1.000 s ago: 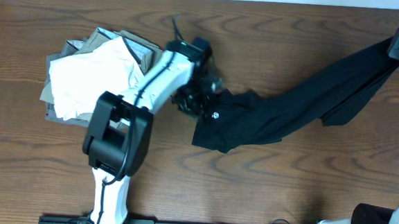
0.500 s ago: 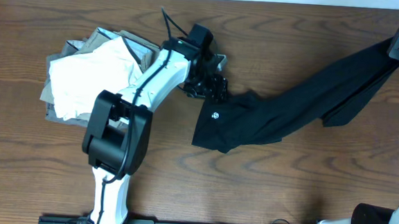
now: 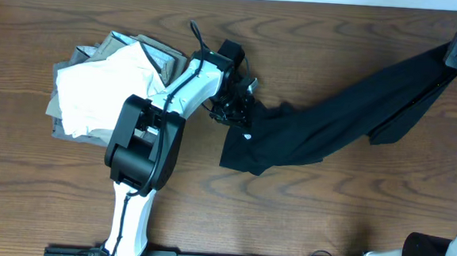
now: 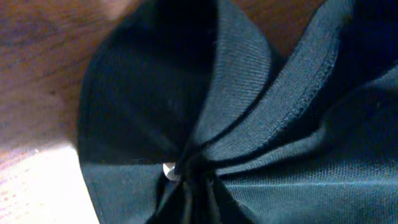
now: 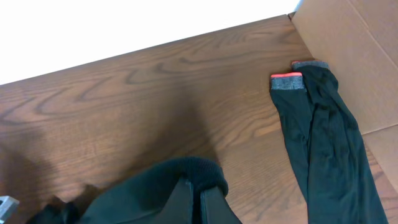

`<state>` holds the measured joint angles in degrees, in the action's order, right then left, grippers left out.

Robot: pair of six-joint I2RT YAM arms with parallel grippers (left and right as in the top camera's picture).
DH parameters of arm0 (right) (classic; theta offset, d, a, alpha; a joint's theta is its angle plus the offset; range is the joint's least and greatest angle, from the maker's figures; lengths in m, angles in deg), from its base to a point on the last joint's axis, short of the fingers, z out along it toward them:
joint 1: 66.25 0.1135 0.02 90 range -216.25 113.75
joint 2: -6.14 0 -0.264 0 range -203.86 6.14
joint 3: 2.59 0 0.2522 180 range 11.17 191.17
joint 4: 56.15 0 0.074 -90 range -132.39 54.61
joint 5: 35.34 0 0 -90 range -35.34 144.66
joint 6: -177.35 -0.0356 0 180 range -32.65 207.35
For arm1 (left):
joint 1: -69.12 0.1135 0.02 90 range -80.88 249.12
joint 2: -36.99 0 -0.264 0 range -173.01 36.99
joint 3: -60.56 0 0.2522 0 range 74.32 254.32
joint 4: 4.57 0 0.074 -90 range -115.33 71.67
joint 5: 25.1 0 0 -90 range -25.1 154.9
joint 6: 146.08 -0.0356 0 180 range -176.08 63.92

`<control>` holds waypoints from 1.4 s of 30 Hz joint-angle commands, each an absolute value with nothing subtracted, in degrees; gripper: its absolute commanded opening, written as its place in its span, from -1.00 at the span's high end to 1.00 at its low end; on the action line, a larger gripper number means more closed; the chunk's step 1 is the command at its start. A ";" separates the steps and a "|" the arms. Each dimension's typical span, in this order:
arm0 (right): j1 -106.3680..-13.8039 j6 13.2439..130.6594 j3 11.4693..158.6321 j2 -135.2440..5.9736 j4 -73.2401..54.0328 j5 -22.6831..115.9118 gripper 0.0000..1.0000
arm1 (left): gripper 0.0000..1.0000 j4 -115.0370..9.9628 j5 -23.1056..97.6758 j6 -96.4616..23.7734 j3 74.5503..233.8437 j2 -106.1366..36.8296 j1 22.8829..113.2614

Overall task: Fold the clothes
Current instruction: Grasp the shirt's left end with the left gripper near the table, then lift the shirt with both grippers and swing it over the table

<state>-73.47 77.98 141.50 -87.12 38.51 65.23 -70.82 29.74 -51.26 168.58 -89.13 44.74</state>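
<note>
left gripper (image 3: 236, 111), right gripper (image 5: 194, 194): both clamped

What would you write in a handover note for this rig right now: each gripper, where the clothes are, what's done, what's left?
The left gripper: shut on one end of the black T-shirt, mid-table.
The right gripper: shut on its other end, far right; shirt stretched between them.
The other clothes: white and grey pile beside the left arm, dark clothing at the far right by the box.
Done: no fold in this shirt yet.
Left: lay it flat, fold it.
</note>
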 commanded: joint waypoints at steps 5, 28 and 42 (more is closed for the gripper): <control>-73.47 78.86 141.82 -86.94 38.19 66.67 0.97 | 0.88 -75.39 29.55 -51.28 173.41 -84.80 46.23; -73.47 76.43 141.85 -84.47 39.06 64.07 0.98 | 0.88 -78.10 54.77 -59.24 178.24 -37.05 52.35; -73.45 74.03 141.91 -64.41 42.12 60.81 0.97 | 0.88 -85.77 55.14 -68.55 205.28 -30.01 52.35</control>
